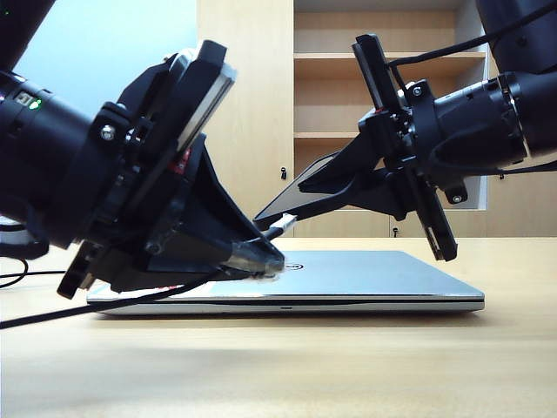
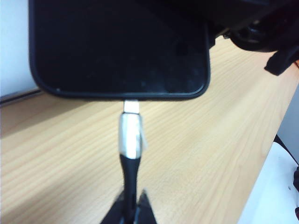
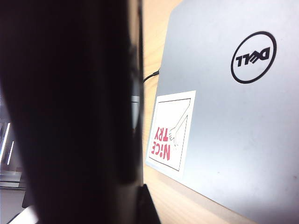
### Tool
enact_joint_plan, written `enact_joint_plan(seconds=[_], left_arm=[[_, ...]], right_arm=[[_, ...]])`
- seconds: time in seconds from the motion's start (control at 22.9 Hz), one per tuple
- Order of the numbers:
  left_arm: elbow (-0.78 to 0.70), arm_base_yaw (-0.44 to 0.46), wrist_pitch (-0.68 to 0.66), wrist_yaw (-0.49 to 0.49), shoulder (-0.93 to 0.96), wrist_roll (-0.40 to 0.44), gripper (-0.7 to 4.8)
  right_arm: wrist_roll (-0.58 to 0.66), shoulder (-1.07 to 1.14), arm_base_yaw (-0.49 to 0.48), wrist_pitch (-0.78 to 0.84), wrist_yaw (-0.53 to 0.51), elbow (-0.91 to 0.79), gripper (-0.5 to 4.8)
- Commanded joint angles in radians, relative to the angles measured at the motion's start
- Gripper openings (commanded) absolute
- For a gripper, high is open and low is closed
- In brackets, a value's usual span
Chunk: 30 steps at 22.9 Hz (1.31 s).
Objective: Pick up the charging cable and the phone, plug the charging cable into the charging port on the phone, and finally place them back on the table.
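Note:
Above the table (image 1: pixel 348 366), my right gripper (image 1: pixel 306 185) is shut on the phone (image 1: pixel 283 202), holding it tilted with its low end toward the left. In the right wrist view the phone (image 3: pixel 70 112) is a broad dark shape hiding most of that gripper (image 3: pixel 140 203). My left gripper (image 1: pixel 271 259) is shut on the charging cable (image 1: pixel 104 306) just behind its silver plug (image 1: pixel 281 228). The left wrist view shows the left gripper (image 2: pixel 132 207) pinching the cord, with the plug (image 2: pixel 130 135) meeting the charging port (image 2: pixel 131 100) on the phone (image 2: pixel 119 46). How deep the plug sits I cannot tell.
A closed silver-grey laptop (image 1: pixel 348 279) lies on the table under both grippers, its red-and-white sticker (image 3: pixel 170 135) near the phone. A pale wooden shelf cabinet (image 1: pixel 348 87) stands behind. The black cord trails off to the left along the tabletop.

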Motion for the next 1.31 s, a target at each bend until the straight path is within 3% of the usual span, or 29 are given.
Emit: enact_joint_plan(seconds=[0.04,1.31], left_arm=[[0.002,-0.002,0.018,0.0,-0.002,0.0,-0.06],[0.002,-0.002,0.029,0.0,-0.002,0.001,-0.06]], right_arm=[[-0.002,-0.007,0.002,0.039,-0.035,0.007,-0.06],[-0.046,-0.007,0.058,0.04,-0.018,-0.003,-0.06]])
